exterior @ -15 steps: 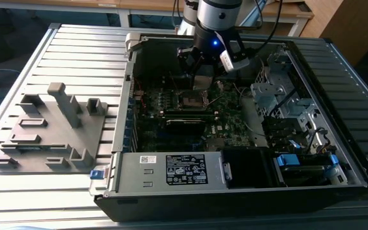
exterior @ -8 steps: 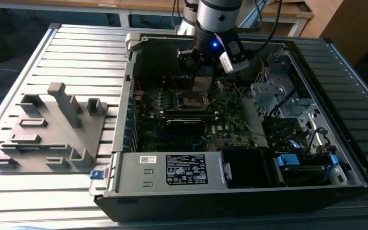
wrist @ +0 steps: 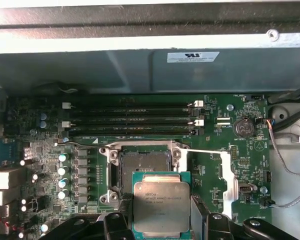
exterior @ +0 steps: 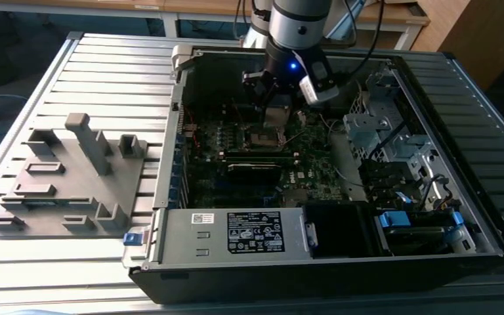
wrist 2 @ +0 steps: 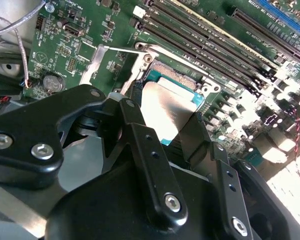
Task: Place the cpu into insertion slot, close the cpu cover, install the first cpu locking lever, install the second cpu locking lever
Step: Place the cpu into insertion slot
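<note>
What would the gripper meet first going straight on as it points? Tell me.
Likely the insertion slot. The gripper, shut on the cpu, points down at the motherboard, and the open socket lies nearly below the chip, which would touch first. Depth is unclear, so exact alignment is uncertain.

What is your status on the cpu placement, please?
Single gripper shut on cpu. Chip held close by insertion slot, not seated. Socket open and empty, nothing seen across it.
</note>
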Available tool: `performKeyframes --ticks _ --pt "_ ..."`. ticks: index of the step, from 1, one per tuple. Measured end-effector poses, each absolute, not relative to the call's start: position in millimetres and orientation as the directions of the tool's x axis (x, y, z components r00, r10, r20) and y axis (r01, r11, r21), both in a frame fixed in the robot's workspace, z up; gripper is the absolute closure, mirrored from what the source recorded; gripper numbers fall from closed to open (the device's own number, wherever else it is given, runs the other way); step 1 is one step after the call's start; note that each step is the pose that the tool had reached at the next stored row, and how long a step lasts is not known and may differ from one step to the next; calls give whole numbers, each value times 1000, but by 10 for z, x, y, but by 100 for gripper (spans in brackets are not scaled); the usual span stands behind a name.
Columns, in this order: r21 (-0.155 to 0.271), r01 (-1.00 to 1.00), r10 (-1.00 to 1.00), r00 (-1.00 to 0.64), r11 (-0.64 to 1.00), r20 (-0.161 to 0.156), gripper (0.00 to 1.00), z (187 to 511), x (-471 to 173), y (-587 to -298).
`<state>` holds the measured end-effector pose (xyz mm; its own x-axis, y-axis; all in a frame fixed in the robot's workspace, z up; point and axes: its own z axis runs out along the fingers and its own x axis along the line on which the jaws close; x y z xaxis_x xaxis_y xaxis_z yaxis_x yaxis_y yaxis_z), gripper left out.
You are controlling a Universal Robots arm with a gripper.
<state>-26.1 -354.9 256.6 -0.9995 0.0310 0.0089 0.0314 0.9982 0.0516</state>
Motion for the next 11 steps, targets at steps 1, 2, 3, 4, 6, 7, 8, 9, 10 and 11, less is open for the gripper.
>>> performKeyframes --ticks 1,2,3,4,6,7,8,9,10,11 --pt "52 31 31 -999 998 9 46 2557 -261 -3549" --pt "52 31 31 -999 998 9 46 2550 -261 -3549" --pt "52 32 31 -999 998 9 46 2543 -261 -3549" --pt "52 32 31 -999 998 9 46 2539 -261 -3549" --pt "51 32 31 -999 998 9 46 2534 -262 -3550" --pt "51 31 31 -999 998 9 46 2531 -262 -3549" --pt "52 32 31 -999 998 9 46 2528 -263 -3549" --pt "52 32 31 -999 998 9 46 2524 -263 -3549" --pt "51 31 31 -999 998 9 46 2522 -263 -3549" --pt "51 31 31 -999 998 9 46 2521 -264 -3550"
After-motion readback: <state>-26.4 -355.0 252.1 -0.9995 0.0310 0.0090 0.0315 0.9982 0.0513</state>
